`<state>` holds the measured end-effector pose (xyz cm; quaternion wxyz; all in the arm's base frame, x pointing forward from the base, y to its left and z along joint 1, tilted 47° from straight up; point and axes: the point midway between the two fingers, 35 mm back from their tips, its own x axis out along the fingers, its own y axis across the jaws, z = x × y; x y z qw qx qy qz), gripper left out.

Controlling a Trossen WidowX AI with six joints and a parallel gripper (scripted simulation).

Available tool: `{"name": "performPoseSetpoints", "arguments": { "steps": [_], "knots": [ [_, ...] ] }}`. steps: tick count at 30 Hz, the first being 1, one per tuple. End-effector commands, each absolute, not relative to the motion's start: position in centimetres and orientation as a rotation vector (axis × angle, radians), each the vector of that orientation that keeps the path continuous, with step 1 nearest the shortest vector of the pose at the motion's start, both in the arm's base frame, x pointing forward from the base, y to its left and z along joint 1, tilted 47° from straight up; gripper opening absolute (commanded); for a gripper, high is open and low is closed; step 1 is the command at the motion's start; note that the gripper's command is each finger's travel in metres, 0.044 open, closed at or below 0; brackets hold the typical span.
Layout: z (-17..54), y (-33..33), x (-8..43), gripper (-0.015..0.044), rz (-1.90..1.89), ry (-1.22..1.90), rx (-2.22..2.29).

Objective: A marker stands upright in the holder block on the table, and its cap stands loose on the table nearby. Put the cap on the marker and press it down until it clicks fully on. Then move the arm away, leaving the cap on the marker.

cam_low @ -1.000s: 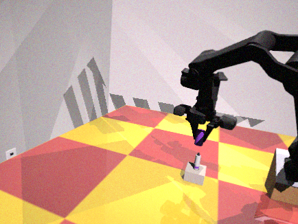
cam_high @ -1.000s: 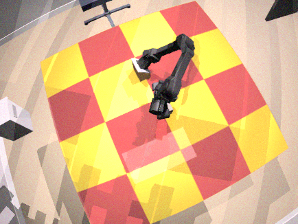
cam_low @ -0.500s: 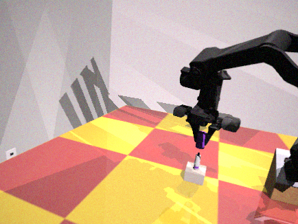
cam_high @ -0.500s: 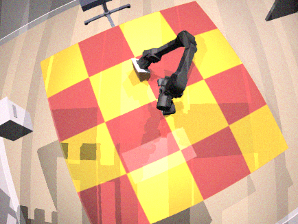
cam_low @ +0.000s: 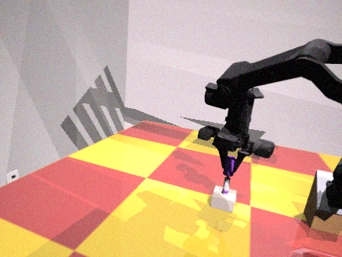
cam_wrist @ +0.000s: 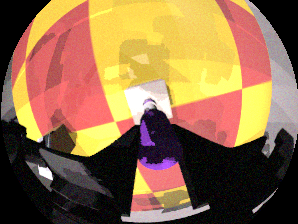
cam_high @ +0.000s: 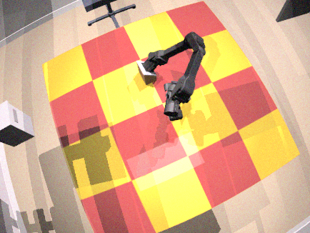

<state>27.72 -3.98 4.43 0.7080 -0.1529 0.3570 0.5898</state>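
The purple cap [cam_low: 231, 162] [cam_wrist: 146, 136] is held upright between the fingers of my gripper [cam_low: 228, 169] [cam_wrist: 154, 128], which is shut on it. The marker [cam_low: 226, 184] [cam_wrist: 149, 103] stands upright in the white holder block [cam_low: 223, 202] [cam_wrist: 134, 99]. In the exterior view the cap's lower end is right at the marker's top, and the marker's dark tip is hidden; I cannot tell whether they touch. Much of the marker's lower barrel shows below the cap. In the top view the arm hides cap, marker and block.
The red and yellow checkered table top [cam_high: 118, 96] [cam_low: 130, 154] lies under everything. The arm's white-topped base mount [cam_high: 144, 73] [cam_low: 324, 176] stands on it, to the right of the holder block in the exterior view. A white box [cam_high: 16, 119] is beyond the table's left edge.
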Motion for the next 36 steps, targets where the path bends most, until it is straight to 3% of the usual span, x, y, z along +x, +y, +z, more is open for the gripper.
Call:
{"name": "performPoseSetpoints", "arguments": {
  "steps": [1, 31, 36],
  "knots": [
    [3.9, -3.4, 27.8, 0.0, 1.31, 0.793, -0.335],
    [1.7, -0.9, 27.8, 0.0, 1.311, 0.79, -0.334],
    [1.8, -1.0, 27.8, 0.0131, 1.313, 0.792, -0.336]
  ]
}}
